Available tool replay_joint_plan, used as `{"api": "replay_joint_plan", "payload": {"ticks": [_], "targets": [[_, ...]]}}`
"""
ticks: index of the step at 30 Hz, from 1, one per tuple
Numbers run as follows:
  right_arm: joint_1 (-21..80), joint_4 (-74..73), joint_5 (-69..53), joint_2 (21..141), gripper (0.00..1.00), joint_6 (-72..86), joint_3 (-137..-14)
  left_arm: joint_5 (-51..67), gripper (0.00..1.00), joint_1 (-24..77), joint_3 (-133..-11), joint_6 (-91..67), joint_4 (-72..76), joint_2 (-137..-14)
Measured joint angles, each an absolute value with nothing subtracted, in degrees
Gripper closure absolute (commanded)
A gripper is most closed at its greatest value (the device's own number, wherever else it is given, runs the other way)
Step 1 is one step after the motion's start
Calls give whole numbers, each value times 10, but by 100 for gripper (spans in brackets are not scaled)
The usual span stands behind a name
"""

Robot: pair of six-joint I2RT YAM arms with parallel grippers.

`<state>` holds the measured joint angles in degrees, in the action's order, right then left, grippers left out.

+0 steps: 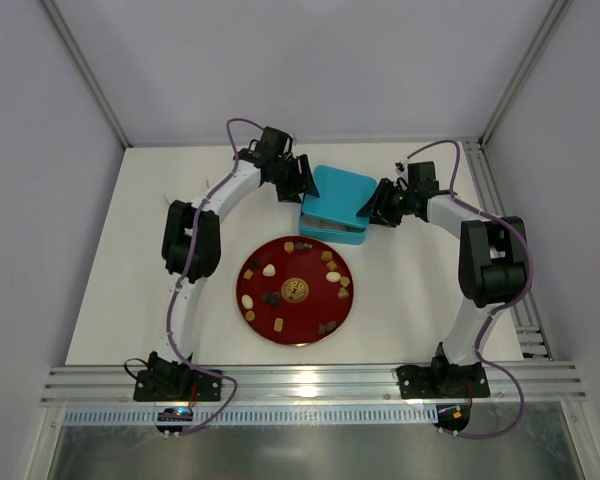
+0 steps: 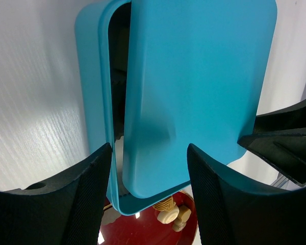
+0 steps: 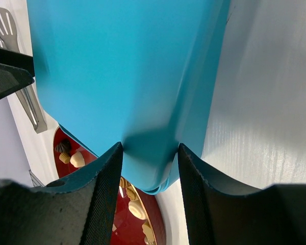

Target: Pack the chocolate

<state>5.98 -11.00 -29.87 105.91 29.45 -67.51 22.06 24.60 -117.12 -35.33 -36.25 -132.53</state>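
Turquoise tin (image 1: 332,232) at the far middle of the white surface (image 1: 120,260), seen from above, lid (image 1: 338,192) sitting askew toward the far edge, a strip of silvery inside bared on the near side. Left jaws at the lid's left end, right jaws at its right end, one arm to each side, apparently to share fitting the lid on. Chocolate (image 1: 269,270) scattered loose over the red plate (image 1: 300,336) just nearer than the tin, mid-surface. Some visibly in the tin, so packing judged begun.

From the left wrist: jaws well apart, astride one corner of the lid (image 2: 194,76) and the tin's rim (image 2: 92,76) beside it. Impossible to tell whether pinching or merely bracketing. A few pale pieces of chocolate (image 2: 168,214) on the plate (image 2: 143,229) below.

From the right wrist: jaws about half closed, both inner faces against the opposite corner of the lid (image 3: 117,66), by the look of it a grip to bring it down onto the tin. More chocolate (image 3: 77,159) on the plate (image 3: 127,229) beyond.
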Motion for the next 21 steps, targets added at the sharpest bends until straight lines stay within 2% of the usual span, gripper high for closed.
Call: {"api": "replay_joint_plan", "payload": {"ticks": [7,13,21], "targets": [[59,-115,-307,1059,52,285,-675,221,41,246,-1171,-353,-362,-1325],[58,-122,-308,1059,59,279,-678,221,43,244,-1164,-349,-362,-1325],[58,-132,-313,1061,61,268,-686,228,43,244,-1155,-344,-356,-1323]]}}
